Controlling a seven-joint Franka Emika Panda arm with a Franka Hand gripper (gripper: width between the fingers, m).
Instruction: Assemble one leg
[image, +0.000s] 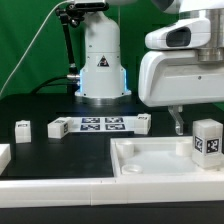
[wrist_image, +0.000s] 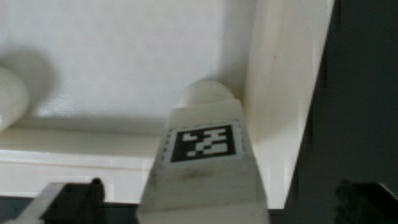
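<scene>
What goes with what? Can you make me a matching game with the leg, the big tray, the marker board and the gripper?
Things:
1. leg
2. tray
3. marker board
4. gripper

Clues:
a. lies flat, several tags in a row
b. open, fingers wide apart
c. small block standing upright, one tag facing us
d. biggest white part, with a raised rim

Pairs: 1c, 2d, 3a, 4b

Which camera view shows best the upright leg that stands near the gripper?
The exterior view. There the whole leg stands upright at the tray piece, beside the gripper, with its tag clear. The wrist view shows what seems the same leg close up, blurred, its base cut off.
</scene>
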